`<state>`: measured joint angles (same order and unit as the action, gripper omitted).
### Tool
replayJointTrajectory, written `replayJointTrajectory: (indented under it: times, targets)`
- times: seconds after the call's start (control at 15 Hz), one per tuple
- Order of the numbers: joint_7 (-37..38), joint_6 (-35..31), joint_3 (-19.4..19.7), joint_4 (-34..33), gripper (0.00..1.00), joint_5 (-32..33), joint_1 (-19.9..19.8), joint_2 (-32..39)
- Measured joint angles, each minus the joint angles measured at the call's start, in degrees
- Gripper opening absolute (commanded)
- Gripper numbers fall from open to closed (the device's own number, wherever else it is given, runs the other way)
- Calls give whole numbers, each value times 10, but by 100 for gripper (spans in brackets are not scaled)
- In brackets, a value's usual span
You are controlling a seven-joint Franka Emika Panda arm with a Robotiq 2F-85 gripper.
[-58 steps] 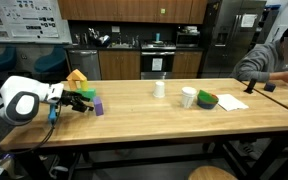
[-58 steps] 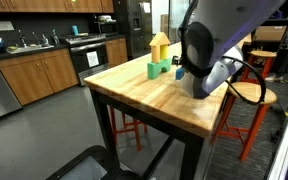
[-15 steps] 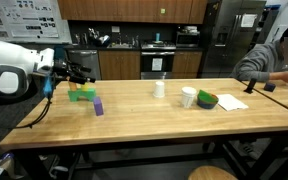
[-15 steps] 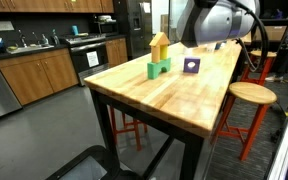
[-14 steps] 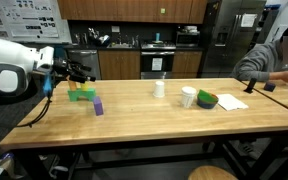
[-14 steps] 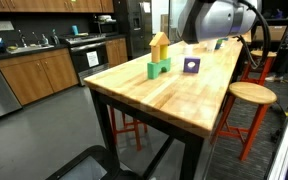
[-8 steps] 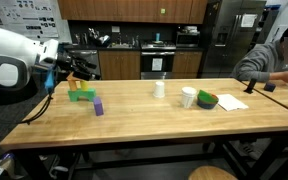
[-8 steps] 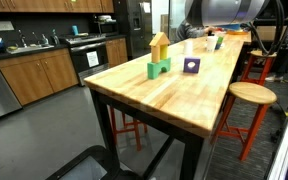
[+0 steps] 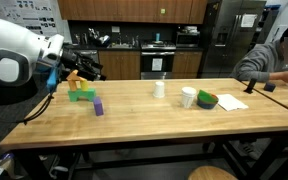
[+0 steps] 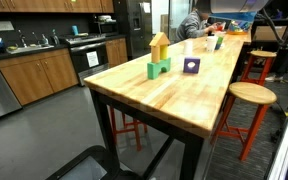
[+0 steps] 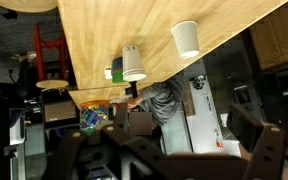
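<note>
My gripper (image 9: 88, 69) hangs in the air above the table's end, well clear of the wood, open and empty. In the wrist view its dark fingers (image 11: 174, 160) stand wide apart with nothing between them. Just below it in an exterior view is a green arch block (image 9: 80, 95) with a yellow block and an orange roof block on top, and a purple block (image 9: 98, 106) beside them. The green block (image 10: 159, 68), the yellow block (image 10: 159, 42) and the purple block (image 10: 191, 65) also show in an exterior view, where only part of the arm (image 10: 234, 6) shows at the top.
On the long wooden table (image 9: 164, 120) stand a white cup (image 9: 160, 88), another white cup (image 9: 188, 97) and a green bowl (image 9: 207, 100). A person (image 9: 274, 60) sits at the far end. A wooden stool (image 10: 247, 95) stands beside the table.
The arm has lifted up and back from the blocks; it has nearly left the top of one exterior view. The blocks have not moved.
</note>
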<state>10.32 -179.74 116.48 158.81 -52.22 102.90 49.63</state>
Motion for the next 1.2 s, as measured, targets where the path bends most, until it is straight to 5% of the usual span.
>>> replayJointTrajectory:
  times: [0.6,1.2]
  targets:
    - [8,53,36,-5,100,-5,43,-18]
    - [-9,145,75,-62,100,-125,98,-105]
